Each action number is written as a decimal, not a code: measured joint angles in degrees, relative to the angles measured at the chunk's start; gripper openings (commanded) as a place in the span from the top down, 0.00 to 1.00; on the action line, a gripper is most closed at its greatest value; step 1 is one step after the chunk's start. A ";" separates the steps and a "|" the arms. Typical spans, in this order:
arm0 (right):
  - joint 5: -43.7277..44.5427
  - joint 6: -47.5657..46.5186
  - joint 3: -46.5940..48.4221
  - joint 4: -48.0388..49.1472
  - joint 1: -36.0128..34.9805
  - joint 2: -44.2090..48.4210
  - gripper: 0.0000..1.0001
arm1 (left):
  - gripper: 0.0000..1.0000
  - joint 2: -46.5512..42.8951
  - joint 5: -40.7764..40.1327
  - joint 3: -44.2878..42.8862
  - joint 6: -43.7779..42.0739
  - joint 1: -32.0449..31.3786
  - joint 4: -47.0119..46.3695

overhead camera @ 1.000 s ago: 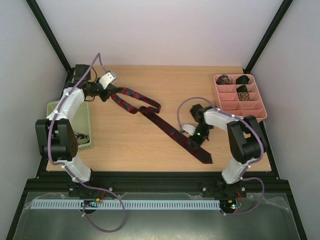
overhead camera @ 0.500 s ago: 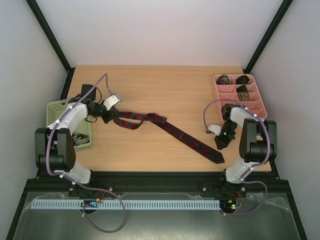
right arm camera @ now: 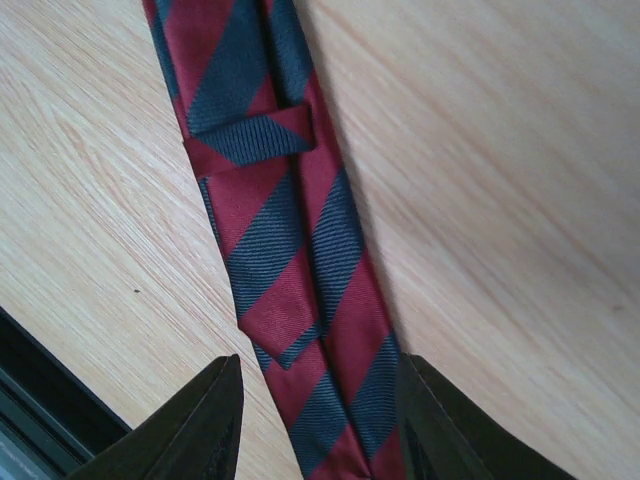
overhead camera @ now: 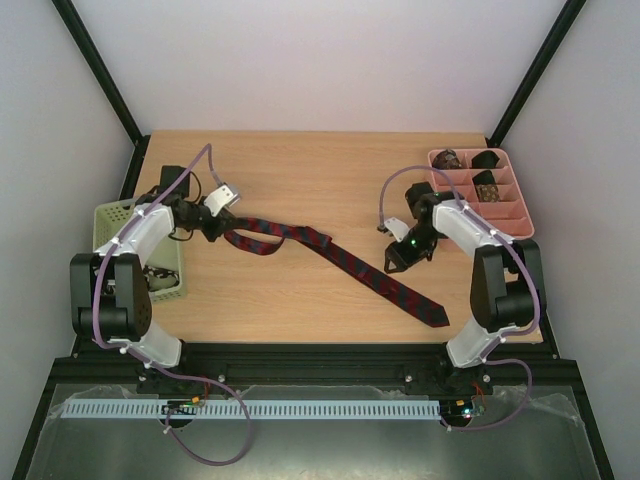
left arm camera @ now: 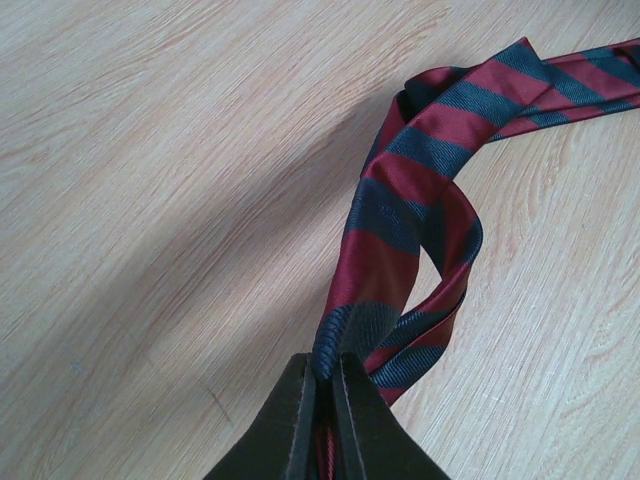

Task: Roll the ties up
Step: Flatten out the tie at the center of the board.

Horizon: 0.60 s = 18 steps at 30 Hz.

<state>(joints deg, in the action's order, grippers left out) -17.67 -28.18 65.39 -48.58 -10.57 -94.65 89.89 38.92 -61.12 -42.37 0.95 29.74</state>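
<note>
Item: striped tie (overhead camera: 350, 265) (left arm camera: 400, 200) (right arm camera: 290, 250); dark red with navy diagonal stripes; one long unrolled strip
Position: lies on the table (overhead camera: 300, 160), running diagonally from the left-centre to the near right; the wide pointed tip lies close to the near edge; the narrow part doubles back on itself in a flat loop just right of the left gripper
Left gripper (overhead camera: 220, 230) (left arm camera: 322, 395): fingers pressed together on the narrow end of the striped tie; in the left wrist view the fabric is pinched between them and twists over once just beyond the tips
Right gripper (overhead camera: 392, 264) (right arm camera: 318, 375): fingers parted, one on each side of the striped tie's wide part; nothing gripped; whether the tips touch the fabric or the table cannot be told
Detail, right wrist view: the tie shows its back, with a centre seam and a small keeper band across the strip
Rolled ties (overhead camera: 485, 181): three dark coils, each in its own far compartment of the pink tray (overhead camera: 520, 215)
Pink tray: divided; sits at the far right corner of the table, well apart from the striped tie
Green basket (overhead camera: 103, 225): mesh, pale; at the left edge of the table, partly hidden beneath the left arm; contents dark, not identifiable
</note>
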 measured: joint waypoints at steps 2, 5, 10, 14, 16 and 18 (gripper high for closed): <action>0.55 2.38 -1.70 1.18 -1.14 -0.50 0.57 | 0.98 0.04 -0.04 0.00 0.20 0.00 -0.15; 1.55 5.01 -3.78 2.38 -2.51 -1.68 0.57 | 0.98 0.13 -0.20 -0.04 0.42 0.00 -0.24; 3.43 7.98 -7.08 4.48 -4.92 -3.39 0.58 | 0.98 0.24 -0.37 -0.81 0.61 0.00 -0.31; 4.50 9.64 -7.91 5.68 -6.38 -4.59 0.66 | 0.98 0.48 -0.39 -1.16 0.92 0.00 -0.52; 5.18 10.40 -7.91 6.19 -7.02 -4.59 0.69 | 0.98 0.76 -0.42 -1.18 1.07 0.00 -0.68; 5.92 10.93 -7.91 6.47 -7.61 -4.59 0.75 | 0.98 1.07 -0.46 -1.18 1.22 0.00 -0.68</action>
<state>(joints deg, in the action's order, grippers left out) -11.75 -17.26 57.47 -42.11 -18.17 -99.24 90.96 38.46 -62.30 -41.15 0.95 29.06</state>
